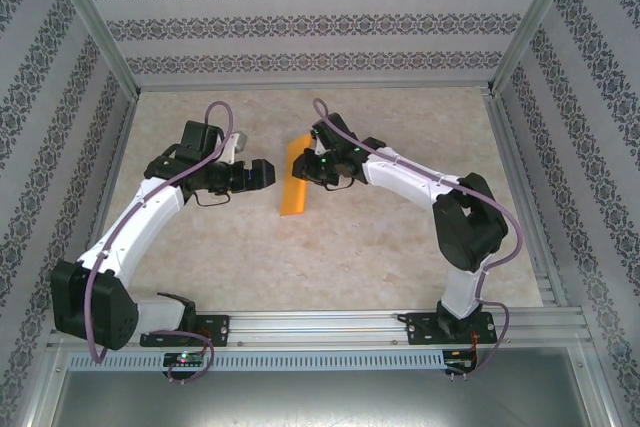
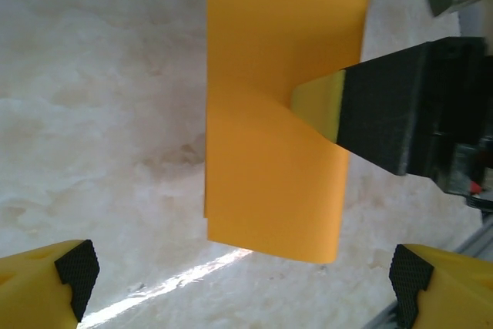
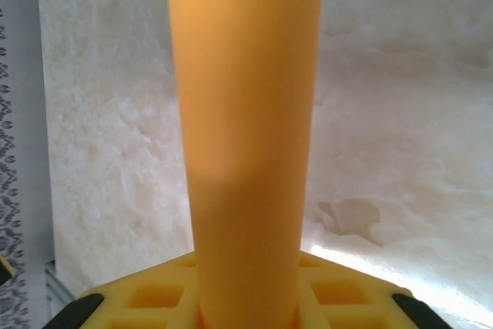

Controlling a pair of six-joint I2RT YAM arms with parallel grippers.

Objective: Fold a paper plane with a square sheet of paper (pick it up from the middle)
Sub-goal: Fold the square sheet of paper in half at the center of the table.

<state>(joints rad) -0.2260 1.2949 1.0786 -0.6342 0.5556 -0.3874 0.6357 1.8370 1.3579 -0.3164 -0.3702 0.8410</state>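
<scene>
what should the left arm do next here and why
Probably ease the left gripper forward toward the closest end of the folded sheet of paper. Its jaws stand wide open with nothing between them, just short of the paper. The right gripper is shut on the sheet's side edge, so that free end looks ready for a second grip.

Robotics laboratory test cell. Aluminium frame posts (image 1: pixel 90 17), upper left and right, held patterned wall panels (image 1: pixel 310 27); a rail (image 1: pixel 330 325) at bottom carried two robot arms (image 1: pixel 140 217) over a marble-look desk (image 1: pixel 330 257).
</scene>
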